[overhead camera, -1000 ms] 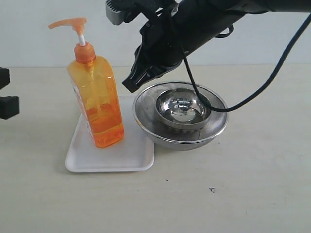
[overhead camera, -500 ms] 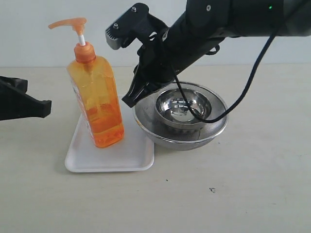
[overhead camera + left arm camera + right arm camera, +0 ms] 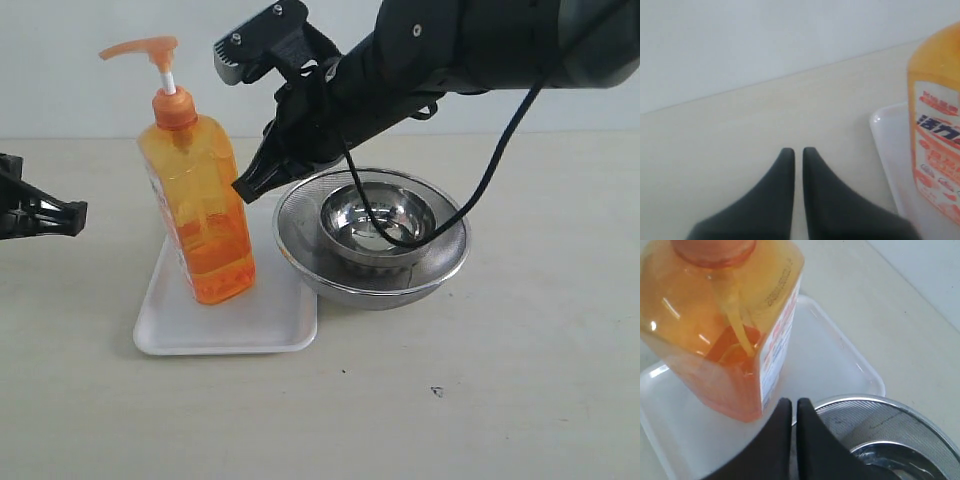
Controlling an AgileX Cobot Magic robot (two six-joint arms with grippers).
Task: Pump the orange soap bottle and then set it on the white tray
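**A:** Where are we finding the soap bottle?

**B:** We are seeing it standing upright on the white tray, over toward the tray's left side. Its pump head is sitting high on the white stem, and the spout is pointing left. The tray is lying flat on the bench.

**A:** And what are the right fingers doing?

**B:** They are hanging in the air just beside the bottle's right shoulder, apart from it. In the wrist view we are seeing the two tips pressed together with only a thin slit between them, and they are gripping nothing.

**A:** Are we seeing anything else near them?

**B:** A steel mesh bowl is sitting just right of the tray, and a smaller shiny steel bowl is resting inside it. We are not able to tell whether the mesh bowl's rim is touching the tray. A black cable is drooping from the right arm in front of the bowls.

**A:** And the left fingers?

**B:** They are hovering at the left edge of the bench, well apart from the bottle and pointing past it. They are closed tip to tip and are holding nothing.
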